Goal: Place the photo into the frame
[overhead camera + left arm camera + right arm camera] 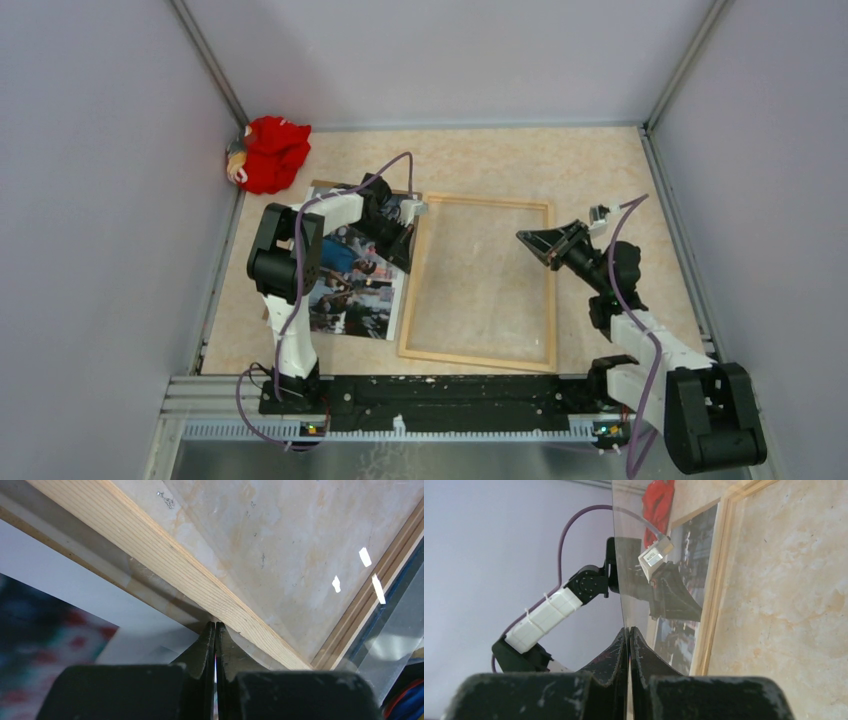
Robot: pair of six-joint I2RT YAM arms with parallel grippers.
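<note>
The light-wood frame (pixel 478 357) lies flat mid-table, and its bar (pixel 165 555) crosses the left wrist view. Left of it the photo (pixel 355 300) lies face up, blurred in close-up (pixel 40 645). My left gripper (pixel 408 262) is shut, its tips (pixel 215 625) at the frame's left bar, holding nothing. Over the frame's right half my right gripper (pixel 518 236) is shut (pixel 628 628) on an edge of the clear pane (pixel 629 580), which is raised off the frame. Through the pane show the photo (pixel 696 540), the frame (pixel 714 605) and the left gripper (pixel 696 615).
A red cloth bundle (pixel 268 153) sits in the back left corner, also seen from the right wrist (pixel 659 505). A brown backing board (pixel 322 185) peeks out behind the photo's far edge. Grey walls close three sides, and the arms' mounting rail (pixel 430 395) runs along the near edge.
</note>
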